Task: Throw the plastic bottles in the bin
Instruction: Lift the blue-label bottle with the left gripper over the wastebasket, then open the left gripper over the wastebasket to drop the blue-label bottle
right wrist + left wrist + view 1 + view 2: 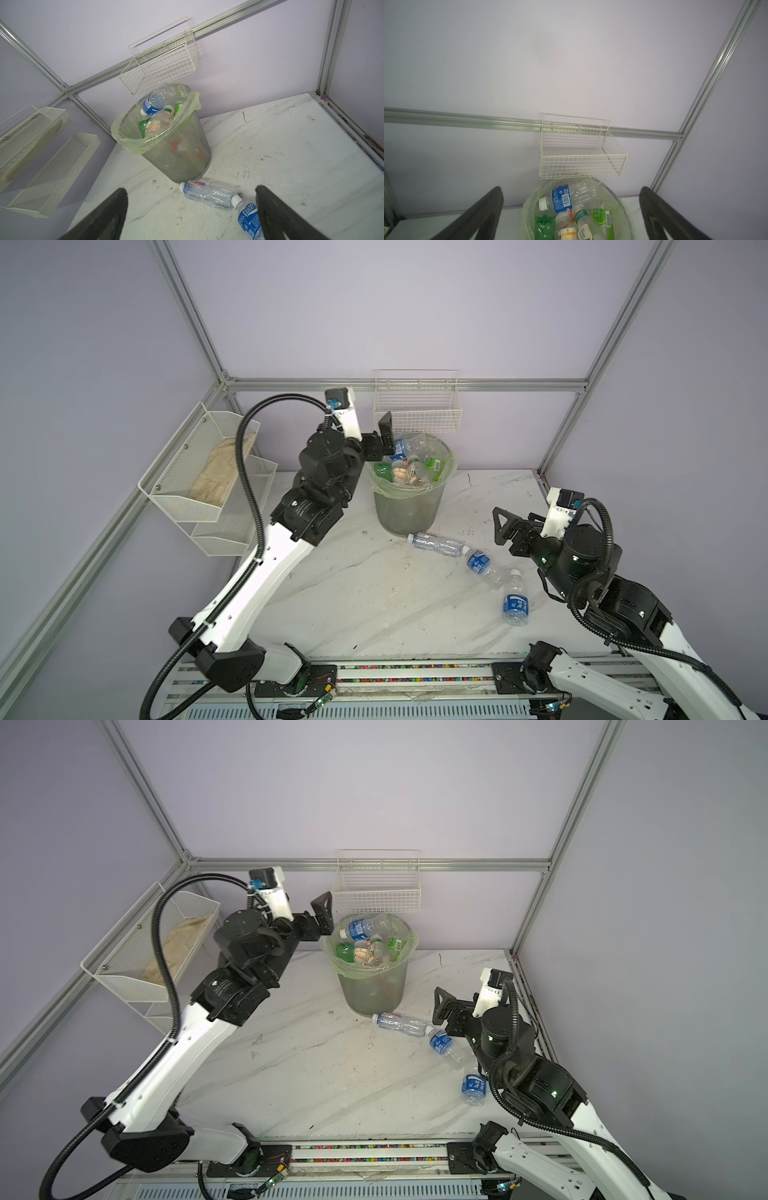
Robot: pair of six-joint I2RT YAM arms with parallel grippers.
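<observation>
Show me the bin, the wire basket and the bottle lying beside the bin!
bin (409, 512): in a top view, grey wall
wire basket (417, 420): in a top view, front grid
clear bottle (436, 544): in a top view, crumpled body

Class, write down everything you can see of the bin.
The bin is a round grey mesh wastebasket, narrowing toward its base, lined with a pale green plastic bag folded over the rim. It stands upright at the back of the white marbled table, below a wall-hung wire basket, heaped with bottles. A clear bottle lies at its foot.
</observation>
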